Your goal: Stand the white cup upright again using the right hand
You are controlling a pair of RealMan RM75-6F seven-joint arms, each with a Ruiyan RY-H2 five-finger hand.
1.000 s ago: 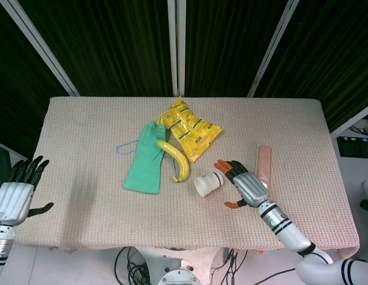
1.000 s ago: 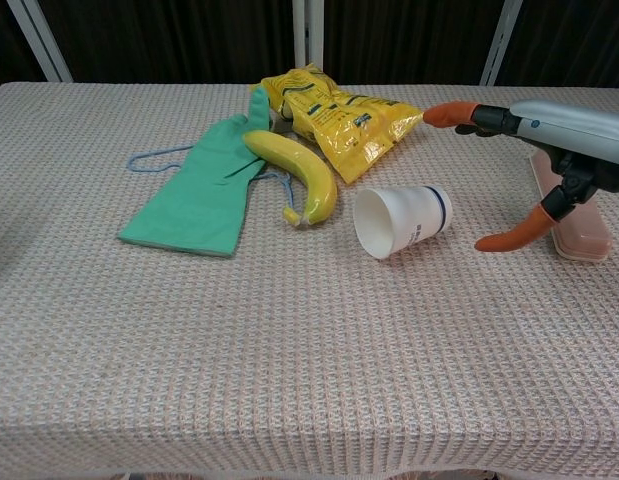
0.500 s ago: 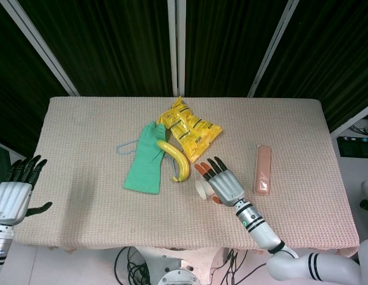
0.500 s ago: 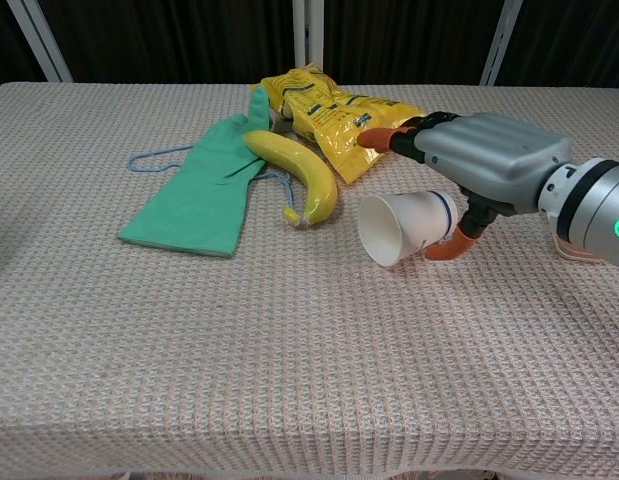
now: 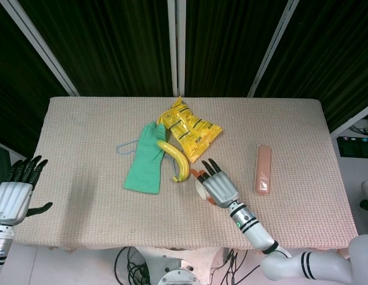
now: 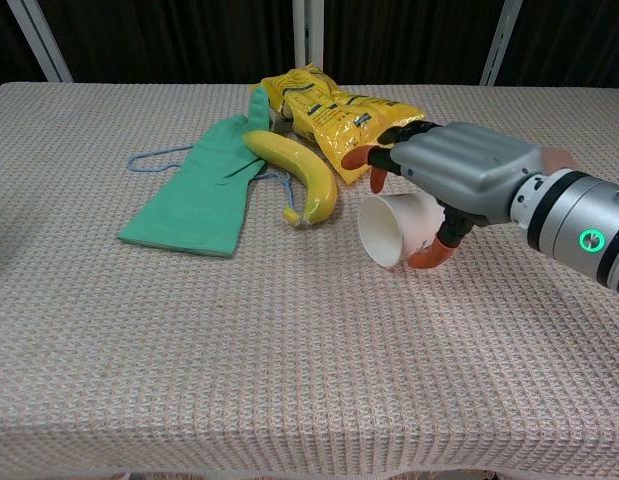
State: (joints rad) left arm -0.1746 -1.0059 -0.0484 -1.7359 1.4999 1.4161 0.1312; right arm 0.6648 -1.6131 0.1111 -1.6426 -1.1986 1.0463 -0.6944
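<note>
The white cup point(image 5: 199, 188) point(image 6: 393, 229) lies on its side on the woven tablecloth, its mouth facing the front left. My right hand point(image 5: 219, 187) point(image 6: 459, 175) lies over it. The fingers point(image 6: 377, 170) curl down across its top near the rim, and the thumb point(image 6: 430, 255) presses its near side, as the hand closes on the cup. Most of the cup's body is hidden under the palm. My left hand point(image 5: 14, 193) hangs off the table's left edge with its fingers spread, holding nothing; only the head view shows it.
A banana point(image 5: 176, 159) point(image 6: 301, 178) lies just left of the cup, partly on a green rubber glove point(image 5: 145, 160) point(image 6: 199, 195). A yellow snack bag point(image 5: 189, 132) point(image 6: 339, 112) sits behind the cup. A pink bar point(image 5: 263, 170) lies to the right.
My right hand has swung in from the right, come down over the cup and begun to close its fingers and thumb around it. The cup still lies on its side. The left hand has not moved.
</note>
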